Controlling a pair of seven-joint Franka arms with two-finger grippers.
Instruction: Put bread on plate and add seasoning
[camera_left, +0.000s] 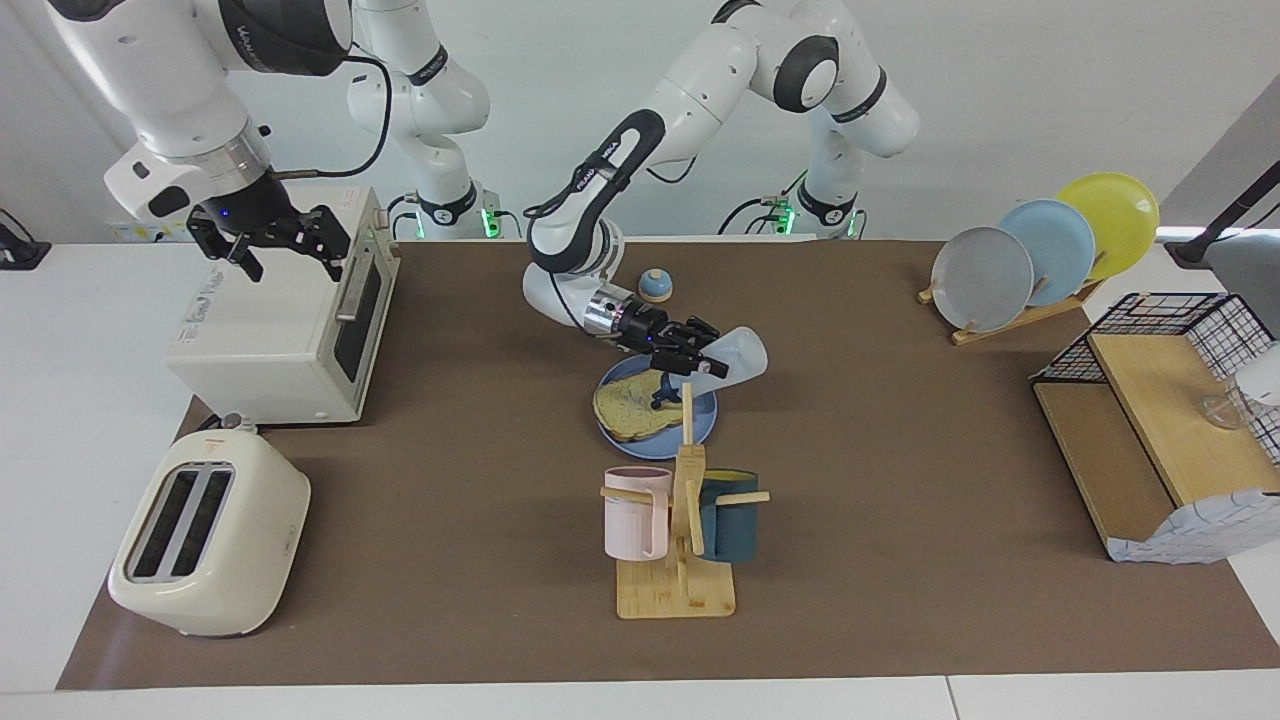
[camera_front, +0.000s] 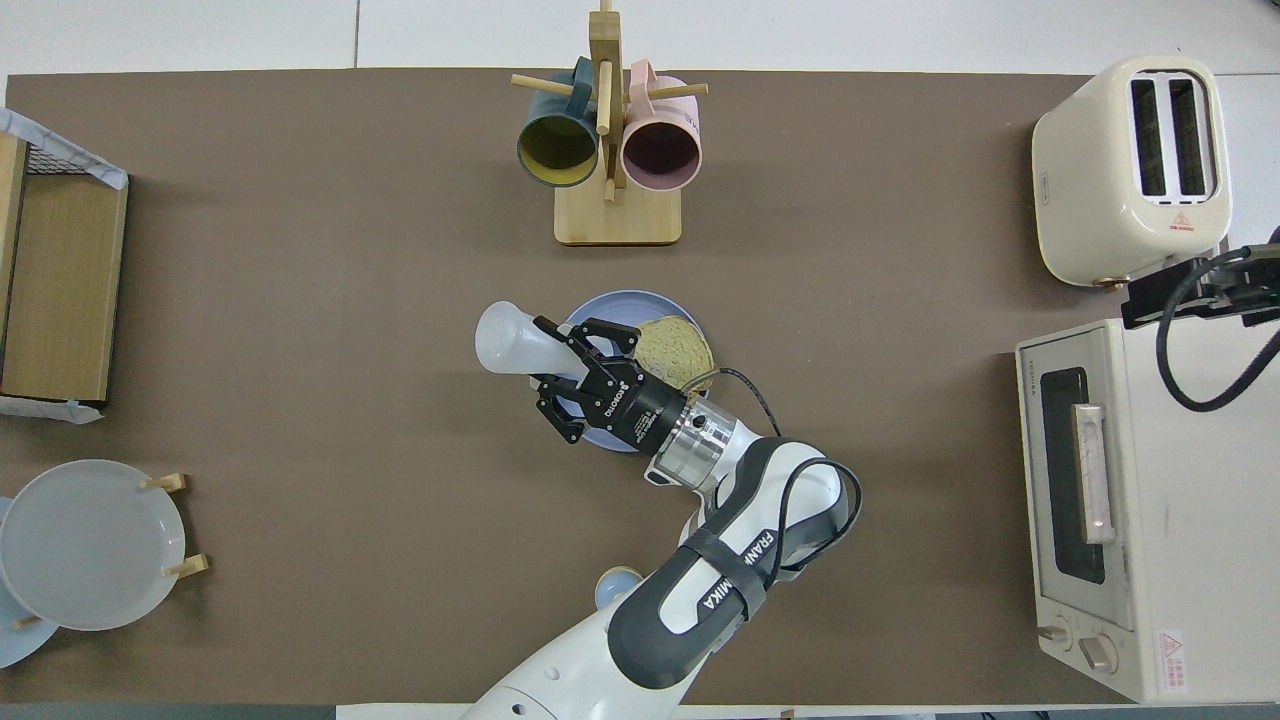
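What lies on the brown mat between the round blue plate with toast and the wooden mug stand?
Nothing: in the overhead view, only bare brown mat separates the round blue plate from the wooden mug stand.

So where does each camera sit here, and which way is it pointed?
Facing view: high across the table, looking at the robots; both arms show, the right one cut off at the top, its gripper over the toaster oven.
Overhead view: above the robots' end, looking steeply down; the left arm enters from the bottom.
Both show the left gripper tilting the seasoning over the plate with the bread.
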